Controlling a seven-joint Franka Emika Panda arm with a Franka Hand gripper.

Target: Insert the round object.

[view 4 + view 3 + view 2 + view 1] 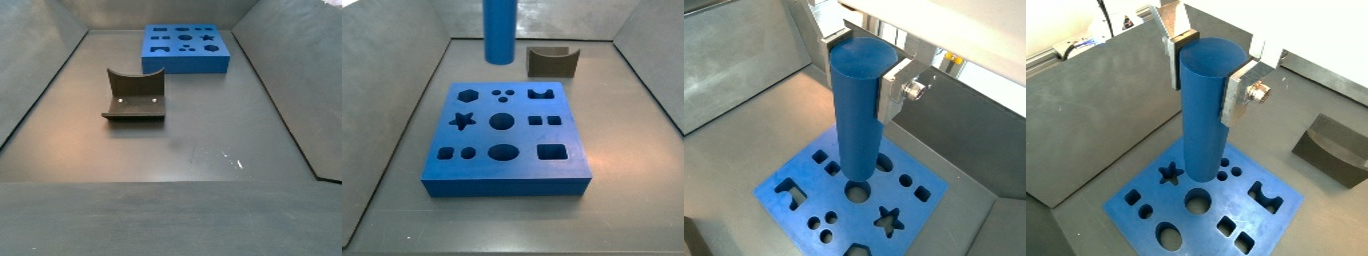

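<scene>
Status: the peg [1204, 110] is lifted but not yet inserted. In both wrist views the hand [1209, 68] is clamped on the top of the blue peg, one silver finger [1240, 93] flat against each side, and the peg hangs upright beneath it, its lower end clear of the blue block [1280, 215] below. In a side view the peg [501, 28] hangs high above the middle of the block [506, 171]. Remaining, in my judgement: align over the round hole [859, 189] and lower.

Clearance: the block lies directly under the hand on the worktop [201, 130]. The dark notched piece [553, 62] sits just beyond the block's far edge, apart from the peg. Grey walls [396, 90] enclose the worktop on both sides; open room above the block looks ample for descent.
</scene>
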